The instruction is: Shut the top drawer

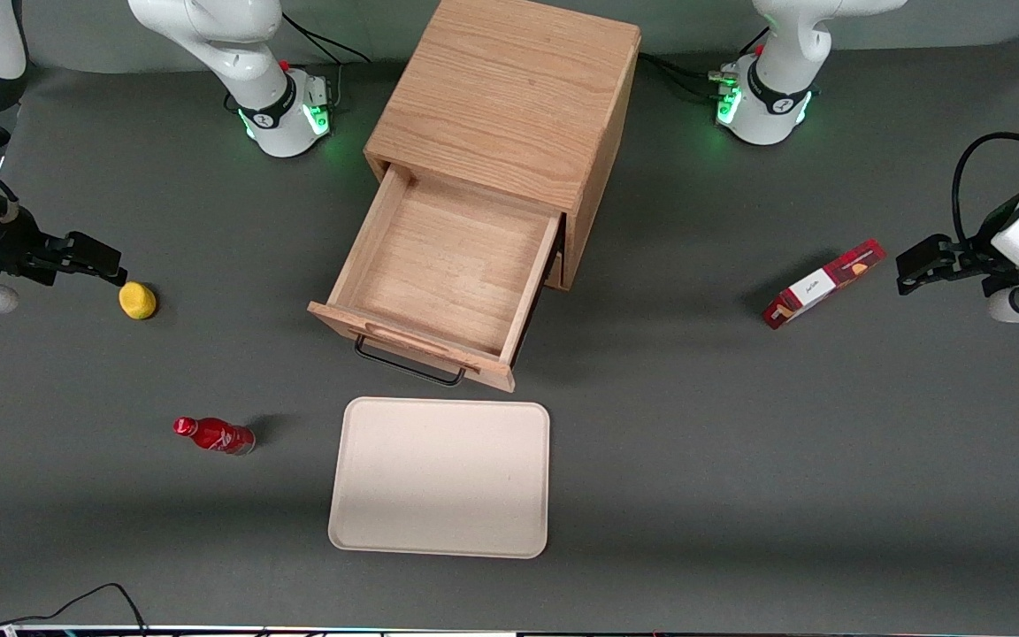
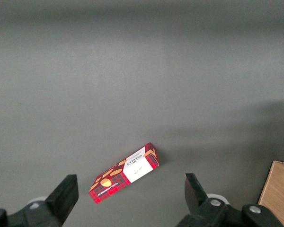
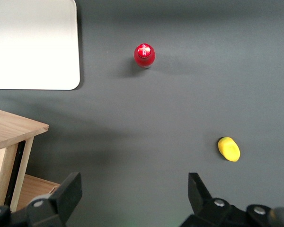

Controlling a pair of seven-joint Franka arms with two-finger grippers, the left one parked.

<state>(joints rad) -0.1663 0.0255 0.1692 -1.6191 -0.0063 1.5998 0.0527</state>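
At the middle of the gray table [image 1: 739, 460] stands the oak cabinet [image 1: 509, 97], its top drawer [image 1: 448, 265] pulled well out toward the front camera, empty inside, with the black wire handle [image 1: 408, 364] under its lip and a cream tray [image 1: 440, 478] lying just in front of it. Toward the working arm's end of the table the gripper [image 1: 111, 265] hangs above the surface with its fingers [image 3: 66, 194] spread apart and nothing between them, its tips much higher than a yellow lemon [image 1: 137, 300]. A red bottle [image 1: 214, 435] stands nearer the front camera than the lemon, and a red snack box [image 1: 822, 284] lies toward the parked arm's end.
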